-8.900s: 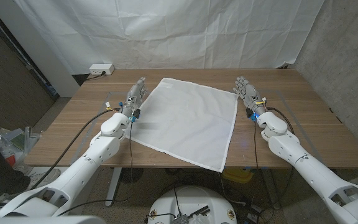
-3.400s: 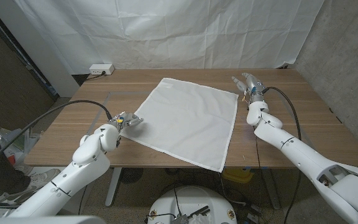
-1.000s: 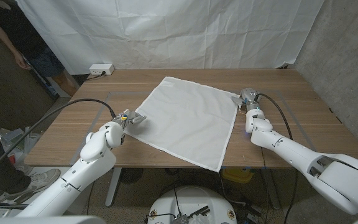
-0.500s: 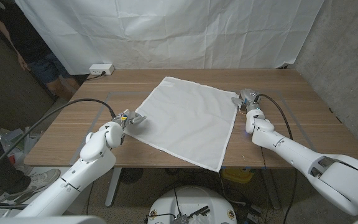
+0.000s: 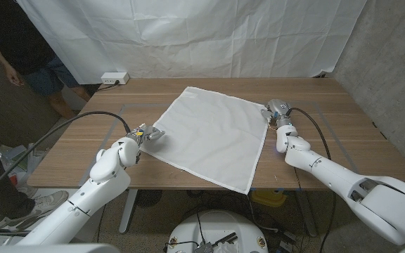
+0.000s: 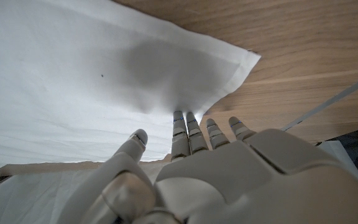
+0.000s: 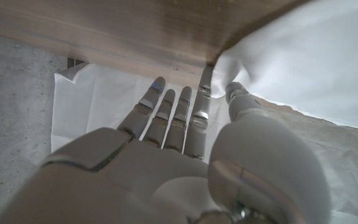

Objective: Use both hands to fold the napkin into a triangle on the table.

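Since the first frame we see both hands brought in to opposite napkin corners. The left hand [image 5: 148, 133] rests fingertips on the napkin's [image 5: 213, 133] left corner; it is open, not gripping. The white napkin lies flat, turned diamond-wise, mid-bench [image 5: 357, 140], its near corner overhanging the front edge. The right hand [image 5: 276, 111] is closing at the right corner; bare wood lies beyond.

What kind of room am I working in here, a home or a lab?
Most likely a lab or test studio, not a home: a white backdrop sheet hangs behind the wooden table, a power strip sits at the table's back edge, and cabling runs along both arms.
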{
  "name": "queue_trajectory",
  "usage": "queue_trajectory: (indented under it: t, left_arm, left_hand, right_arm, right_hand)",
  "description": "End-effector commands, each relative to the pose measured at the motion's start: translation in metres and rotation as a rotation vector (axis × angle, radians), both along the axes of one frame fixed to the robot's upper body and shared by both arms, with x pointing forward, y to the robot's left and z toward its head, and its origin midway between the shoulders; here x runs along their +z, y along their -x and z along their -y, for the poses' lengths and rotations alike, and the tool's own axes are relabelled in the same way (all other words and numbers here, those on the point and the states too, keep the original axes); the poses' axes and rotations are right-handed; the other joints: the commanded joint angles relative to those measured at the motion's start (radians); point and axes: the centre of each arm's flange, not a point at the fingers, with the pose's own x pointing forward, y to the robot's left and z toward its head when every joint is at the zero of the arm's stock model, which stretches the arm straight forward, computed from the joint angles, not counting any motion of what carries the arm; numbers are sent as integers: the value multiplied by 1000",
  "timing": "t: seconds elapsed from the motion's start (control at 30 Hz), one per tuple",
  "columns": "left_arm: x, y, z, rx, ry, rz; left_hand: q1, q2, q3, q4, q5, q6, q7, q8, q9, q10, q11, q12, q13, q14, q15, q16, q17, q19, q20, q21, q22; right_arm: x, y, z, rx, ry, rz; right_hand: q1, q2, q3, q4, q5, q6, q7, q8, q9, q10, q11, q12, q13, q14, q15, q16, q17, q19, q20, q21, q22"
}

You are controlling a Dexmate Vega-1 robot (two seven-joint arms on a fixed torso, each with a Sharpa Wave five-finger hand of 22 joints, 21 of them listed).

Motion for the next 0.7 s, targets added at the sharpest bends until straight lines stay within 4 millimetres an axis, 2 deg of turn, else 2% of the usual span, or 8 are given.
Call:
queue_trajectory:
  t: [0.03,0.7]
  left_arm:
    - [-1,-1,-1,-1,5,-5]
    - [-3,-1,1,-4,11,3]
  left_hand:
    - [-5,10,9,0,6,-2,5,4,3,2,2,2,2,-9,-5,-5,1,-4,-1,-3,2]
    - [-6,8,15,1,6,-5,6,4,3,1,4,2,2,-11,-5,-5,1,-6,0,-4,2]
  right_arm:
    - [10,11,-8,70,-46,111]
    - [35,35,-30,158,-80,244]
  right_hand:
    - [26,22,8,4,-2,23,9,15,-2,24,-6,8,2,23,-76,14,10,17,-10,10,2]
    - [61,23,3,5,-14,40,17,24,-14,44,-7,6,2,38,-86,29,25,35,-15,15,2]
